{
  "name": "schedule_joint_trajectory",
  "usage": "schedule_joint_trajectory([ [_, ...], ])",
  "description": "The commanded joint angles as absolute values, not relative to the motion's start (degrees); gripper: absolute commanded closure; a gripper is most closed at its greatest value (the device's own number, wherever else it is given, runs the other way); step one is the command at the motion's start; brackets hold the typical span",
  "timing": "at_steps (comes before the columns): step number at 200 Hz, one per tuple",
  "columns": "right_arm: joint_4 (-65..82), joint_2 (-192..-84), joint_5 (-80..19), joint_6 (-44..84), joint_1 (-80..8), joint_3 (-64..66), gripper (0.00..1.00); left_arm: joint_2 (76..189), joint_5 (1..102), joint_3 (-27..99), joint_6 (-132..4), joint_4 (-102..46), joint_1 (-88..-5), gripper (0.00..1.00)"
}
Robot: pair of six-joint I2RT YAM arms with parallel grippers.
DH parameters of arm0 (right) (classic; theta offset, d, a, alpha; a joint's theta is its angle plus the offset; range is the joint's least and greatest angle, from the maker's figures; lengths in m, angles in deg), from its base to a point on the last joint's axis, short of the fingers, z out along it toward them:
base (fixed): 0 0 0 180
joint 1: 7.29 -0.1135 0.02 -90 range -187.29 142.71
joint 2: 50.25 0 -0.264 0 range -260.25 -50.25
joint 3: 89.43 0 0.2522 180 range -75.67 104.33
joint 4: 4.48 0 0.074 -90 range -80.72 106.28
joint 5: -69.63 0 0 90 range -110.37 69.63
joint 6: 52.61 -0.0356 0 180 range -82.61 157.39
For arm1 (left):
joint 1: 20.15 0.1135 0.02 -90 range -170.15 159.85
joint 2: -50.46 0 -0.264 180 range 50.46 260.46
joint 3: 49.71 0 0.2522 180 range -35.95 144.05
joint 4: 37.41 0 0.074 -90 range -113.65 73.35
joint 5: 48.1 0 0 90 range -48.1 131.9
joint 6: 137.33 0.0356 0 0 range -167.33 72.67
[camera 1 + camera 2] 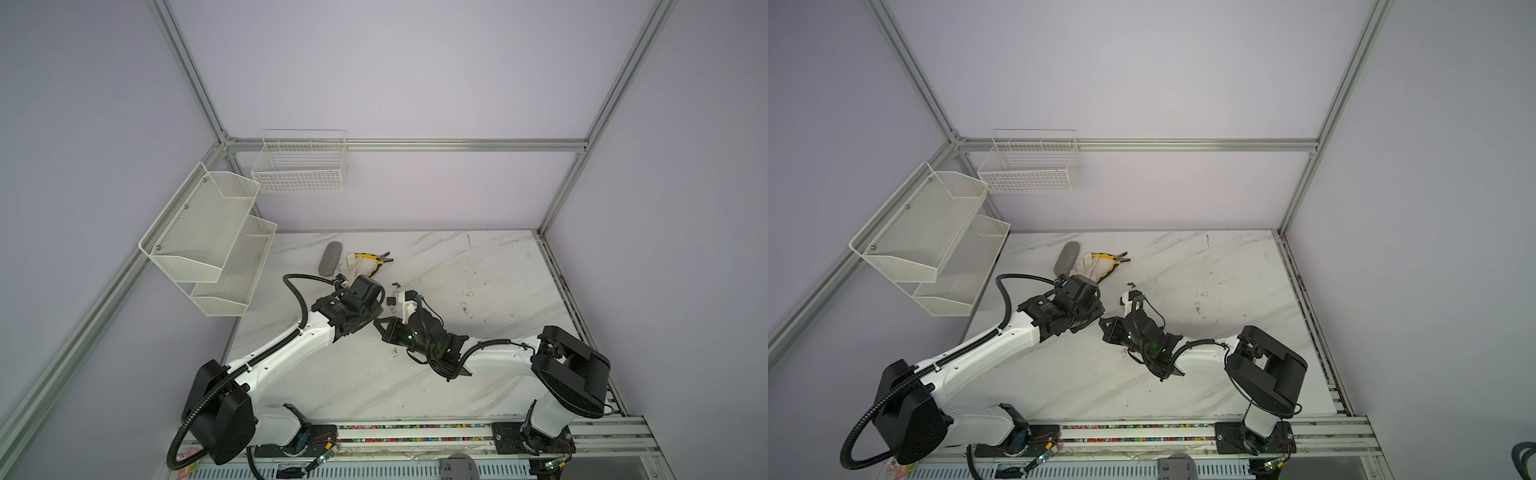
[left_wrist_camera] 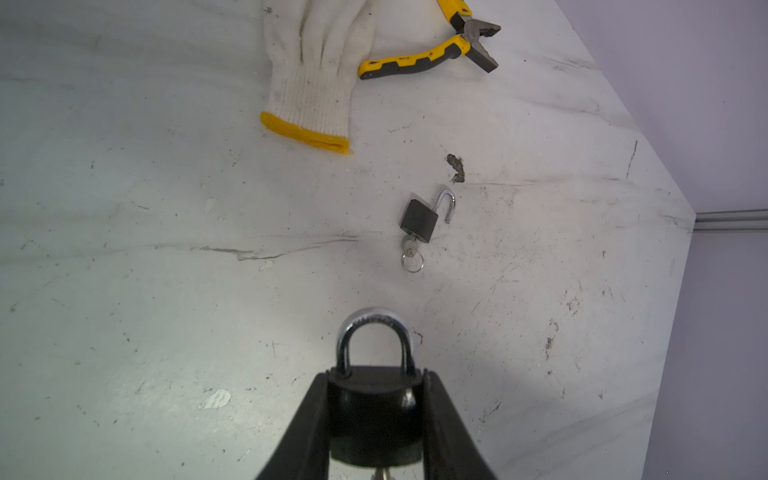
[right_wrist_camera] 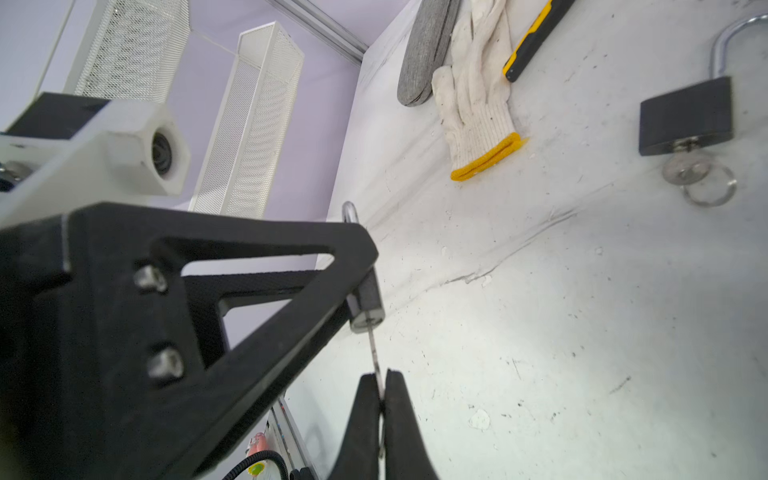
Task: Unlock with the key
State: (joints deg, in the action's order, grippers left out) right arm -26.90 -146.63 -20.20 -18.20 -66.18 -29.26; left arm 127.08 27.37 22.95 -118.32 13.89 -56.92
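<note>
At lower centre of the left wrist view, the padlock (image 2: 374,419) is clamped by its body between the jaws of the left tool (image 2: 376,384), and its shackle (image 2: 374,328) is seen shut. Further right, at lower centre of the right wrist view, the key (image 3: 374,353) is pinched by the right tool (image 3: 380,388), whose jaws are pressed together on it. Its blade is run up to the keyway on the underside of the padlock.

The turn is judged to be the step in hand. It is best done by rolling the right tool about the line of the blade, with no sideways pull, since so thin a blade could be bent or slipped out of the pinch. The padlock should be gripped firmly, so that its body is not dragged round with the key.

At the right of the same view a smaller padlock (image 3: 685,116) is laid open on the desk (image 3: 540,332), with its own key in it, and is best left alone.

How deep the blade is seated cannot be told. The key's head is hidden between the right tool's fingers (image 3: 361,415). The keyway is cut off at the lower edge of the left wrist view. In both top views the meeting point is too small and too covered to be made out.
</note>
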Motion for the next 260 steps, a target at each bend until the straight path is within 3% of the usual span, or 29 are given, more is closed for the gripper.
schedule_joint_trajectory([
  [1, -29.04, -149.46, -16.47, -17.10, -65.46, -26.40, 1.00, 124.13, 29.62, 19.16, -123.90, 16.28, -56.75, 1.00],
  [51, -25.86, -153.69, -20.28, -11.12, -65.43, -23.52, 1.00, 123.37, 28.83, 15.75, -131.94, 15.31, -56.62, 1.00],
  [87, -29.59, -154.38, -23.50, -8.17, -65.09, -22.98, 1.00, 124.97, 30.69, 17.47, -129.90, 14.63, -57.39, 1.00],
  [136, -24.86, -151.92, -24.76, -6.77, -65.06, -23.80, 1.00, 124.90, 24.71, 18.64, -127.21, 16.74, -55.85, 1.00],
  [172, -25.52, -147.73, -26.44, -7.48, -65.06, -28.04, 0.71, 124.73, 20.66, 20.76, -126.17, 16.56, -55.24, 1.00],
  [185, -26.08, -146.27, -27.49, -7.65, -65.05, -29.28, 0.66, 124.65, 20.25, 21.11, -125.78, 16.05, -55.11, 1.00],
  [260, -31.12, -150.36, -33.94, -15.23, -63.19, -27.46, 0.73, 123.37, 22.41, 20.13, -125.93, 12.52, -54.95, 1.00],
])
